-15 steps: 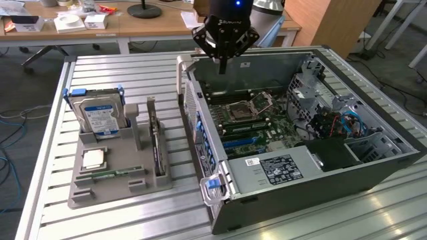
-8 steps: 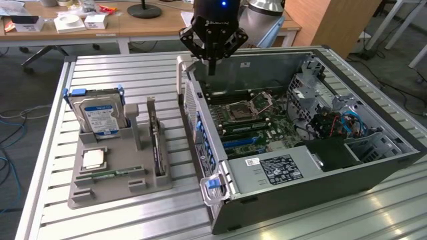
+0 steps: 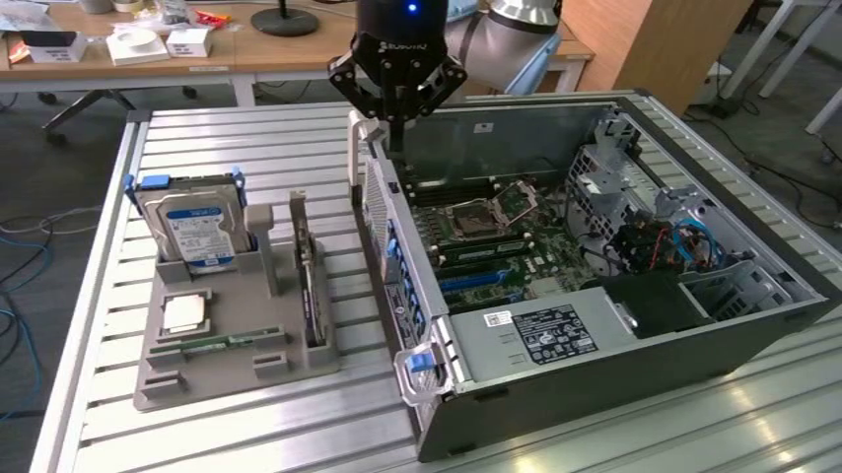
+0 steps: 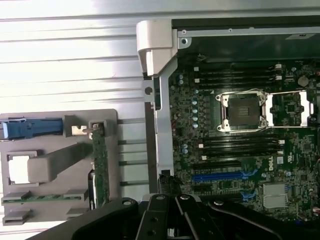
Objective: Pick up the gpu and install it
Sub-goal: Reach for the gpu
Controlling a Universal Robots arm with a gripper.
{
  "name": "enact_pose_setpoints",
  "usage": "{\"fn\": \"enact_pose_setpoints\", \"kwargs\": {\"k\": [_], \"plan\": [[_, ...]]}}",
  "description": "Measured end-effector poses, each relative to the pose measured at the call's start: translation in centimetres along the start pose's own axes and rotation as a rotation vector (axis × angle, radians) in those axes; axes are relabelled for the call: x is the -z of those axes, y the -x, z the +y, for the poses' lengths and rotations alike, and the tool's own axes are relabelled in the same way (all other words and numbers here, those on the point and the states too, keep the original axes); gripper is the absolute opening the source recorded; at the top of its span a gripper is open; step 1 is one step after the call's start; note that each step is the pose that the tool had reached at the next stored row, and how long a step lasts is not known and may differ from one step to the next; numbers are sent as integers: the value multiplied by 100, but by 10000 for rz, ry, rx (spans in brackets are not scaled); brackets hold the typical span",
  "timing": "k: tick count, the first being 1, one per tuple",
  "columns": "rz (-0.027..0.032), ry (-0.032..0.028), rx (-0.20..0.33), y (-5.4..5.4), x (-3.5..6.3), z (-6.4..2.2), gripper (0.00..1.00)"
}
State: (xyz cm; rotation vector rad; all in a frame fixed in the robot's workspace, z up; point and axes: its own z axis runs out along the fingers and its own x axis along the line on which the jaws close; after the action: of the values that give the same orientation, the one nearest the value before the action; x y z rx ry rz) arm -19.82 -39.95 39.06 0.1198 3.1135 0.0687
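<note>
Nearest the lens is the open computer case (image 3: 632,365), lying on its side on the slatted metal table (image 3: 237,138) with its interior facing up.

1. Task item: the gpu (image 3: 310,286) is not in the case. It stands on edge in a long slot along the right side of the grey holder (image 3: 237,370), which sits on the table just beside the case on the exterior view's left. Nothing is gripping the card.

2. Gripper (image 3: 392,138): it hangs above the far left corner of the case, over the case's left wall, beyond the far end of the gpu and clear of it. Its fingers are closed together and hold nothing.

3. Other items in the holder: a hard drive (image 3: 195,222) with a blue-white label stands upright at the far left. A small square chip (image 3: 184,313) lies flat nearer the camera. A narrow green memory stick (image 3: 217,344) lies across the near part.

4. Case interior: the motherboard (image 3: 526,251) is exposed and its processor socket (image 3: 494,207) is open. A blue expansion slot (image 3: 480,281) is visible near the middle of the board. The power supply (image 3: 553,330), with a black label, occupies the near end. A blue latch (image 3: 418,362) sits on the near left corner of the case.

5. Surroundings: a wooden desk (image 3: 263,49) with small boxes stands beyond the table.
</note>
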Motion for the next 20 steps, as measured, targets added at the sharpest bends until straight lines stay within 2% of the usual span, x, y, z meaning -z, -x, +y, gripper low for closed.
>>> {"fn": "enact_pose_setpoints", "kwargs": {"k": [5, 20], "plan": [[-2, 0, -31, -92, -12, -11, 10], [-12, -5, -235, -538, -21, -46, 10]]}}
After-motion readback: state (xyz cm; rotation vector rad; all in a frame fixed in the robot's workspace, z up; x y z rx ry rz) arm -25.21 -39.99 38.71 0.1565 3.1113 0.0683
